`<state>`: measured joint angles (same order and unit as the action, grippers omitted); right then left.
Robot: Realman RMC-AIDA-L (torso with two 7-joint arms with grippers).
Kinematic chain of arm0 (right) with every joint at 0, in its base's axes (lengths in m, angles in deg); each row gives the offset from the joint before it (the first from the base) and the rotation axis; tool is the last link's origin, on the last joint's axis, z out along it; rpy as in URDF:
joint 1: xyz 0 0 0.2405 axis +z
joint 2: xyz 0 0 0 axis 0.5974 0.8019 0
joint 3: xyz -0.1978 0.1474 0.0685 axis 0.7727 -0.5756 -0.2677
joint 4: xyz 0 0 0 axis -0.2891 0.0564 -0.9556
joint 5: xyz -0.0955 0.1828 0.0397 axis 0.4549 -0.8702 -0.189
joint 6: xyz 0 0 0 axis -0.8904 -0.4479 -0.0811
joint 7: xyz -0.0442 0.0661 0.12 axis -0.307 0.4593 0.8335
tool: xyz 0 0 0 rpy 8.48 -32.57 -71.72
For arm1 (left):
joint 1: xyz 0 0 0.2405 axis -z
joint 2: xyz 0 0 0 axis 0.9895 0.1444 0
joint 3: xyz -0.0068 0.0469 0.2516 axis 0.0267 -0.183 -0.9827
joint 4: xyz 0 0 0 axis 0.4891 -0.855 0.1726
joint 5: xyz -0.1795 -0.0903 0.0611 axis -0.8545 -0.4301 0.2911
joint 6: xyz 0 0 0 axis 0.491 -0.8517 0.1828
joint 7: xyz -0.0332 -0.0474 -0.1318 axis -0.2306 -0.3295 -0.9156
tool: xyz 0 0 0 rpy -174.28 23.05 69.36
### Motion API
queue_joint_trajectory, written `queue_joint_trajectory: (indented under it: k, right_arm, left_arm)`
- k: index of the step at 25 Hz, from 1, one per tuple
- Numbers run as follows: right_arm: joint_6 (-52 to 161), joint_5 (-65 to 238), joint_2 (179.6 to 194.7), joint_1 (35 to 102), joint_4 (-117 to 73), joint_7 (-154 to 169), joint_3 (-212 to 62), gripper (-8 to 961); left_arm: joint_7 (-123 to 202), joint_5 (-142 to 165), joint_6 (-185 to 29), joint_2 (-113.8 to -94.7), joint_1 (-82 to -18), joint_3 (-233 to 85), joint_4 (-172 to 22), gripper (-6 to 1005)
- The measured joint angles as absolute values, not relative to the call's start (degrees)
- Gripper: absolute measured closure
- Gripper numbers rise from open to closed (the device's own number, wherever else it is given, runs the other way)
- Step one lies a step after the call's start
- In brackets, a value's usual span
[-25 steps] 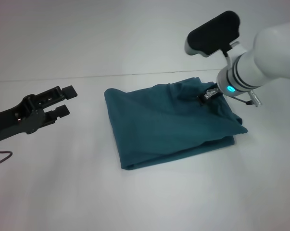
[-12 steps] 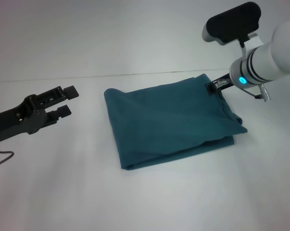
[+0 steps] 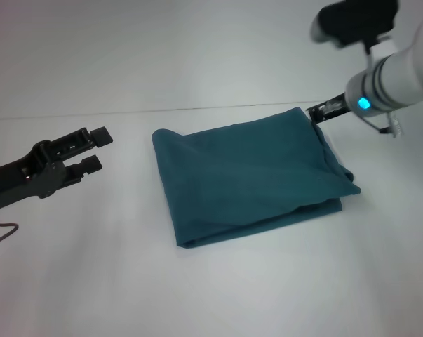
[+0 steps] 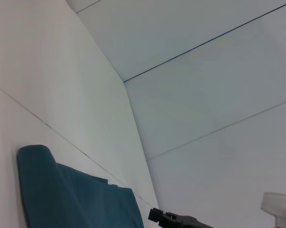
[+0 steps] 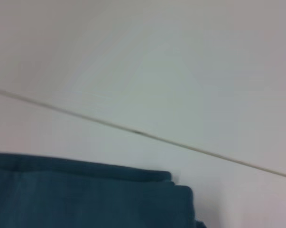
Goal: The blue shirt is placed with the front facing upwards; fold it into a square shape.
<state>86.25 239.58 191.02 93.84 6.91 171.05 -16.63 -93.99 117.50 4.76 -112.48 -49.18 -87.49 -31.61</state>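
Right gripper [image 3: 318,112]: lifted clear of far right corner, state cannot tell | left gripper [image 3: 92,146]: spread, parked left | teal-blue cotton shirt [image 3: 250,172]: released, folded roughly square on white counter [image 3: 92,267] | fold apparently complete

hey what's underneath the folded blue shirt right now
Only the white table shows around the blue shirt. Its lower layers peek out along the near edge; anything beneath them, including the lettering, is covered.

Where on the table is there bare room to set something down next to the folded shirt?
The table is bare in front of the blue shirt, and between the shirt and the left gripper. It is crowded at the shirt's far right corner, where the right gripper hangs.
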Motion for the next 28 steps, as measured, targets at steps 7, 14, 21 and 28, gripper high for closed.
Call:
queue_joint_trajectory:
  k: [7, 14, 21, 28]
  right_arm:
    - [102.0, 231.7, 188.26, 93.3, 12.8, 163.5, -26.8, 770]
    - [102.7, 226.7, 186.17, 90.9, 12.1, 162.7, -29.1, 424]
    - [106.9, 225.8, 186.74, 90.4, 11.0, 161.4, -29.2, 231]
    - [114.4, 216.1, 185.78, 87.9, 13.0, 157.8, -29.9, 225]
  left_arm:
    - [-94.0, 117.5, 4.6, -112.47, -49.0, -87.7, -31.6, 174]
    - [-94.0, 117.5, 4.5, -112.47, -49.0, -87.7, -31.6, 174]
    - [-94.0, 117.5, 4.3, -112.47, -49.0, -87.7, -31.7, 173]
    - [-94.0, 117.5, 4.3, -112.47, -49.2, -87.6, -31.9, 173]
